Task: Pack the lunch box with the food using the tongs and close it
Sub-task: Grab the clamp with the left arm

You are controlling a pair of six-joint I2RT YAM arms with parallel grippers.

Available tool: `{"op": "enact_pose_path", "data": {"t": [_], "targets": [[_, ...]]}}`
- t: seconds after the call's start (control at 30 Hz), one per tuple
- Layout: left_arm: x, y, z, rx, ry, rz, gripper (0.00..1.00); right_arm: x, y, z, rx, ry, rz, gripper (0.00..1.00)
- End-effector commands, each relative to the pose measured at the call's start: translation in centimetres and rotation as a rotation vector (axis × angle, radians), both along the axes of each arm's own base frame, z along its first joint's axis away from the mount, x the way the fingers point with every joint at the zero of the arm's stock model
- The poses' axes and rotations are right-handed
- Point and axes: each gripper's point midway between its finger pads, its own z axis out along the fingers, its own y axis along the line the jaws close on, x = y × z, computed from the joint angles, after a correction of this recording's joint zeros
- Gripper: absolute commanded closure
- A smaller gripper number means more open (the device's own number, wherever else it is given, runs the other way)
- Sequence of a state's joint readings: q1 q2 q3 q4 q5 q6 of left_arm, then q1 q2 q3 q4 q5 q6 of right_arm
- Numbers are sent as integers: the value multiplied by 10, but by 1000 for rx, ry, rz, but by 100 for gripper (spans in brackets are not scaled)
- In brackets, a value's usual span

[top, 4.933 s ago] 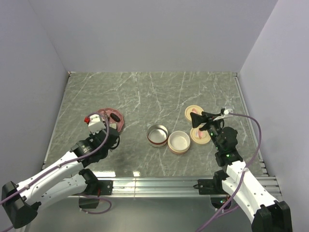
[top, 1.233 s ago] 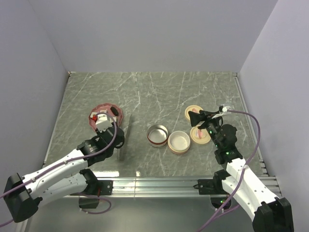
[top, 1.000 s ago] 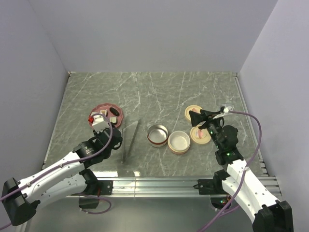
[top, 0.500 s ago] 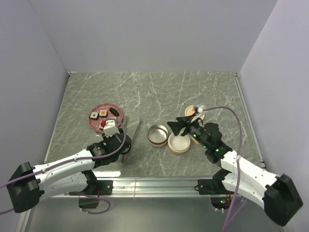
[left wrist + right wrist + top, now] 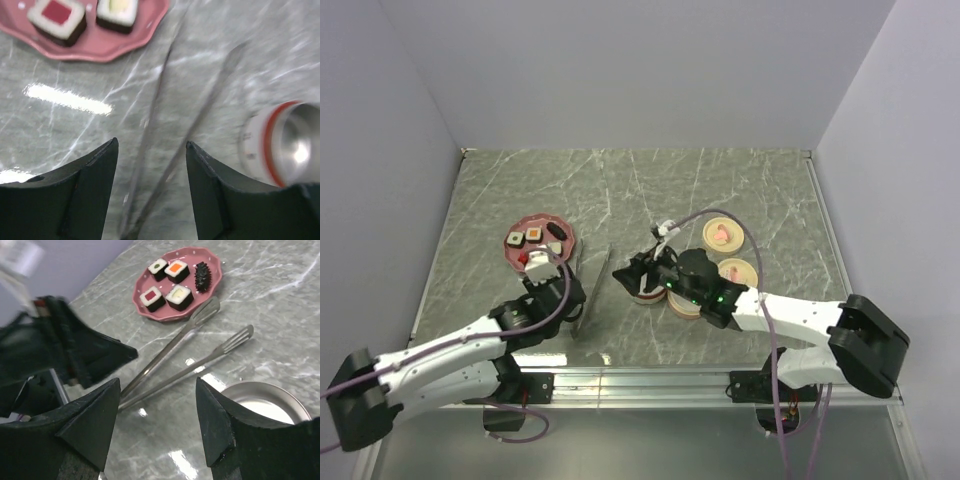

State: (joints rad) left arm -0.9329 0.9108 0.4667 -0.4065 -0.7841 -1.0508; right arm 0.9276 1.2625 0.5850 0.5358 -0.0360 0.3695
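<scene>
The left jaws stand apart and empty, low over the worktop [image 5: 720, 190], straddling the joined end of the tongs [image 5: 200, 120]. The right jaws are spread wide, holding nothing, and hover above the same tongs from the side of the round tin [image 5: 260, 400]. The tongs lie flat between that tin and the pink plate [image 5: 141, 289], where the food blocks [image 5: 179, 296] sit. They look light, stiff, springy and probably slippery. The best grip is likely across both arms, a little up from the joined end.
</scene>
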Motion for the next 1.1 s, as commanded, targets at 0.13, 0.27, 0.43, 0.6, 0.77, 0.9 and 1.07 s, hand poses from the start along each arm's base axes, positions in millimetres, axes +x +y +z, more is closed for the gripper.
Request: {"op": "enact_pose_path", "data": {"t": [0.13,0.27,0.43,0.6,0.77,0.9,1.07], "targets": [[9,-6,2,-58,-38,-47,35,37,14,53,7,-90,-126,32],[11,-17,-17,-5,40,-76,36,45,13,62,-1,-88,-170,31],[8,-22,-25,2,79,-102,34,49,5,65,-5,-90,-205,30],[4,-26,-28,-18,92,-128,32,48,3,67,-1,-92,-202,30],[1,-32,-38,-1,141,-137,32,46,2,68,10,-91,-200,30],[-2,-31,-46,27,174,-115,31,42,-3,71,25,-95,-200,30],[-4,-38,-52,52,197,-144,31,40,-6,72,37,-97,-202,29]]}}
